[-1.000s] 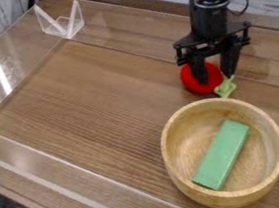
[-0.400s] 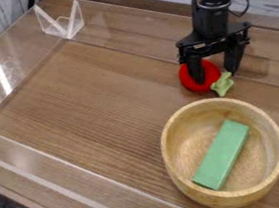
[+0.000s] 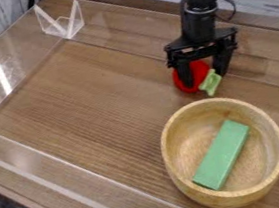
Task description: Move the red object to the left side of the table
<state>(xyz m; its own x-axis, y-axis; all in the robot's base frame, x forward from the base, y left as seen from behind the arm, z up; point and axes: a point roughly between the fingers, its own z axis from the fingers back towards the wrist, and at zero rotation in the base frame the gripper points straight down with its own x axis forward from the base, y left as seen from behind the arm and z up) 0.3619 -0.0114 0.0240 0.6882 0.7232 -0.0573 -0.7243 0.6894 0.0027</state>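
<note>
The red object (image 3: 195, 78), a small rounded red toy fruit with a light green leafy end (image 3: 213, 83), lies on the brown wood-grain table (image 3: 95, 104) toward the right rear. My black gripper (image 3: 201, 68) points straight down over it with its jaws open. Its fingers (image 3: 179, 73) straddle the fruit, one on each side. I cannot tell whether the pads touch it. The gripper body hides the top of the fruit.
A round light wooden bowl (image 3: 192, 169) holding a flat green block (image 3: 222, 154) sits at the front right, just in front of the fruit. Clear acrylic walls (image 3: 28, 146) edge the table. A clear folded stand (image 3: 60, 21) is at the back left.
The gripper has shifted a little to the left and lowered around the fruit. The fruit and its leafy end now sit slightly left of where they were.
</note>
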